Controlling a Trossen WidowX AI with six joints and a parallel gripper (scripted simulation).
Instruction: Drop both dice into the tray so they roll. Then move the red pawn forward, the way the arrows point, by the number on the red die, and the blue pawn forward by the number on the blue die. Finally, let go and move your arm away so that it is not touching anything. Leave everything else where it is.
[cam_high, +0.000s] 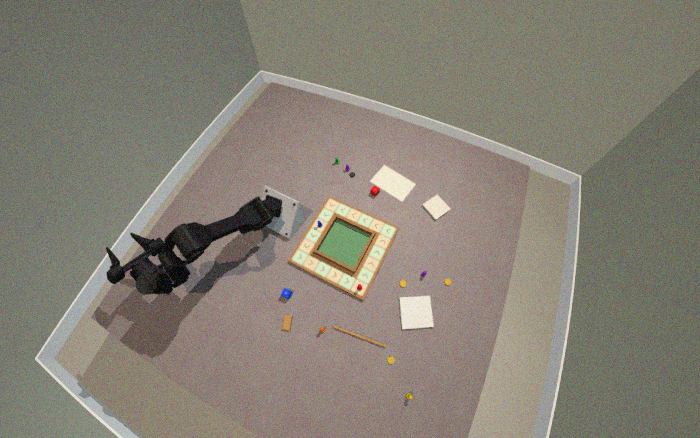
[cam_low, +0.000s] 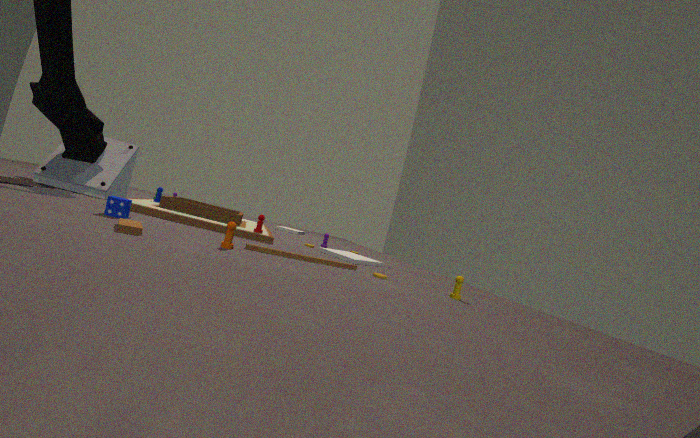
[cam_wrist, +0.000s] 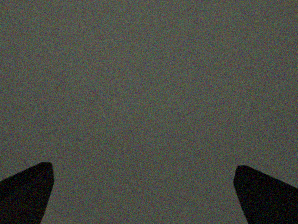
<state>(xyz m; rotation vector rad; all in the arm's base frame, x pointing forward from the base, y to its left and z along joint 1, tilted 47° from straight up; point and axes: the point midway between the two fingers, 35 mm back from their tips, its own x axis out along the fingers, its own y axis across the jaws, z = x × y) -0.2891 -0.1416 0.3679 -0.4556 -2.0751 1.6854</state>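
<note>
The game board (cam_high: 311, 262) (cam_low: 193, 222) lies mid-table, a ring of arrow squares around a green felt tray (cam_high: 344, 243). The blue pawn (cam_high: 319, 224) (cam_low: 158, 194) stands on the board's left side. The red pawn (cam_high: 359, 287) (cam_low: 260, 223) stands near the board's front corner. The red die (cam_high: 375, 190) lies behind the board beside a white card. The blue die (cam_high: 285, 293) (cam_low: 118, 206) lies on the table in front of the board. My gripper (cam_high: 123, 248) (cam_wrist: 147, 175) is open and empty, held high at the far left, away from everything. The wrist view shows only blank wall between the fingertips.
White cards (cam_high: 392, 182) (cam_high: 436, 206) (cam_high: 416, 311) lie around the board. Spare pawns stand about: green (cam_high: 336, 161), purple (cam_high: 346, 167) (cam_high: 423, 273), orange (cam_high: 322, 329) (cam_low: 228, 235), yellow (cam_high: 408, 396) (cam_low: 456, 287). A wooden stick (cam_high: 358, 336), a small wooden block (cam_high: 287, 322), and yellow tokens (cam_high: 402, 283) lie nearby. A raised rim (cam_high: 412, 121) bounds the table.
</note>
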